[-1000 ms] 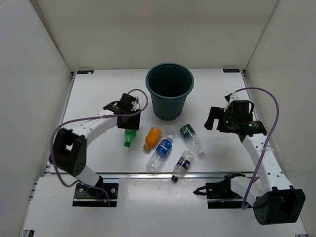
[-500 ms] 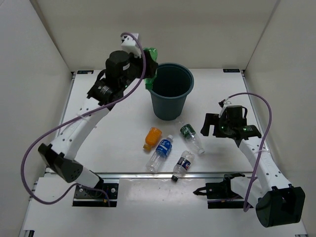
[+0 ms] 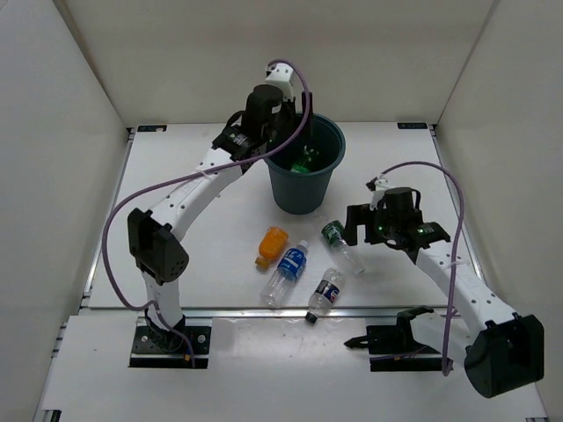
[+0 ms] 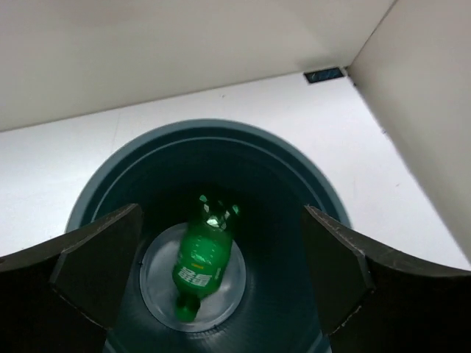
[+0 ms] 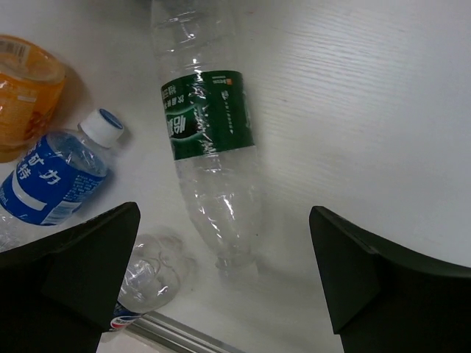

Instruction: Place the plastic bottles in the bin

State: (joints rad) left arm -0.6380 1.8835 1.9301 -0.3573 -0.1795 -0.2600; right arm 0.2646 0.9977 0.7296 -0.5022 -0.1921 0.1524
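The green bottle (image 4: 200,261) lies loose on the floor of the dark teal bin (image 3: 302,189), cap toward the near side. My left gripper (image 3: 288,134) hangs open over the bin's mouth, with nothing between its fingers (image 4: 96,268). On the table in front of the bin lie the orange bottle (image 3: 272,245), the blue-label bottle (image 3: 288,271), the dark-green-label bottle (image 3: 339,243) and the dark-label bottle (image 3: 325,294). My right gripper (image 3: 354,227) is open, low over the dark-green-label bottle (image 5: 210,140), with its fingers apart from it.
White walls close in the table at the left, back and right. The bin's rolled rim (image 4: 324,193) rings the left gripper's view. A metal rail (image 3: 264,309) runs along the table's near edge, close to the dark-label bottle (image 5: 140,283).
The left arm lifted the green bottle off the table, swung over the bin and opened; the bottle dropped inside. The right gripper moved left toward the dark-green-label bottle.
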